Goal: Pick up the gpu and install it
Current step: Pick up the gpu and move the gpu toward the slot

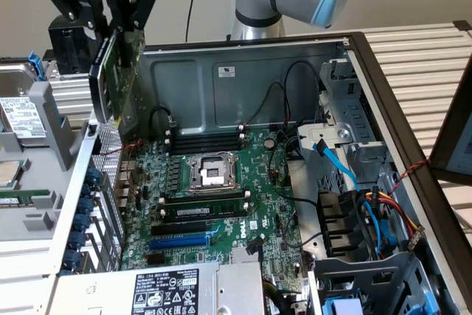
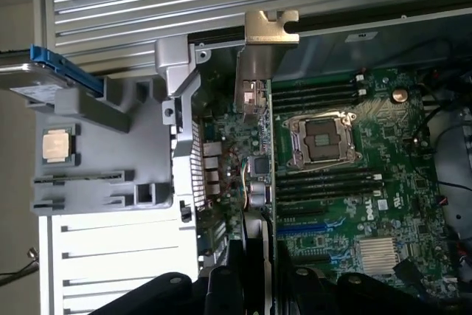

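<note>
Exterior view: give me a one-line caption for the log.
Claw holds the gpu on edge above the open computer case, motherboard exposed.

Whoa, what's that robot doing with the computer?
The robot arm's black gripper is holding a small green circuit card with a silver metal end bracket, the gpu, up in the air. The card hangs above the open grey metal computer case, at the exterior view's left. It is not yet plugged into the large green motherboard below.
</note>
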Action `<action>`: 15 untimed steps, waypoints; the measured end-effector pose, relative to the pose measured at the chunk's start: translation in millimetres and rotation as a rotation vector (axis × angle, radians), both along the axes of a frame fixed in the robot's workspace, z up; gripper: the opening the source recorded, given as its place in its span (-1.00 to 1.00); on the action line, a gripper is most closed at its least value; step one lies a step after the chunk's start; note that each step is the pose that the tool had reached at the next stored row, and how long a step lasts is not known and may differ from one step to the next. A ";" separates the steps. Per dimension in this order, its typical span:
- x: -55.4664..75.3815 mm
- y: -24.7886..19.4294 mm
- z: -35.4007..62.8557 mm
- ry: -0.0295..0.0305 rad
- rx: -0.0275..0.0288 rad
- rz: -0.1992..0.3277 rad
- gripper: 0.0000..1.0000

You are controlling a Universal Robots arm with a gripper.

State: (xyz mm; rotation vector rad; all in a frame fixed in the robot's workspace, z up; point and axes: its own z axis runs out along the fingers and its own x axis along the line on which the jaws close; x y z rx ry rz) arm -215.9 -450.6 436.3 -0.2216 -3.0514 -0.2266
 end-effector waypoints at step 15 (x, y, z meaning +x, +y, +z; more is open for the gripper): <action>37.8 -3.7 0.7 -0.0029 0.0011 0.009 -0.44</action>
